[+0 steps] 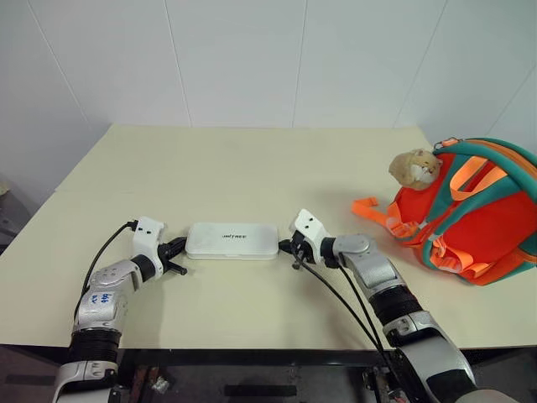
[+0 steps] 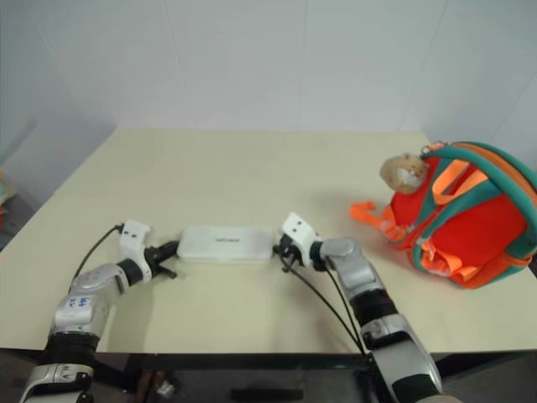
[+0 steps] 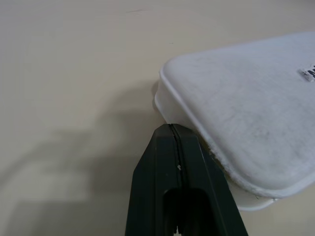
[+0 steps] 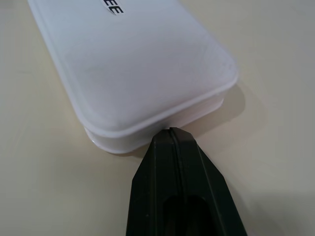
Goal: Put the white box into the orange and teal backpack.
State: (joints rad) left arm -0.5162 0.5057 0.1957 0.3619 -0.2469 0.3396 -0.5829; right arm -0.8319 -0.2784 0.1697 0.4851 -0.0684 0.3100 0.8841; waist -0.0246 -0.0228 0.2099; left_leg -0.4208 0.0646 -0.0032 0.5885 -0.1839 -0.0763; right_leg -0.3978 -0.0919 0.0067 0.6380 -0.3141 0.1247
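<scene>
The left claw (image 1: 178, 254) and right claw (image 1: 288, 247), both pinched closed and holding nothing, are pressing against opposite ends of the white box (image 1: 232, 240) lying mid-surface (image 1: 252, 168), seemingly squeezing it for a lift rightward into the orange and teal backpack (image 1: 470, 218).

A pale cream tabletop (image 1: 252, 159) fills most of the space, its far edge running along 12 o'clock and its near edge dropping off at 6 o'clock. A faint seam crosses its surface from the 9 o'clock side. Behind it stands a white wall (image 1: 235, 59) of broad panels, divided by thin upright joints. Even, soft light falls from above, leaving only mild shadows. Beneath the near edge, a dark floor (image 1: 252, 382) shows.
</scene>
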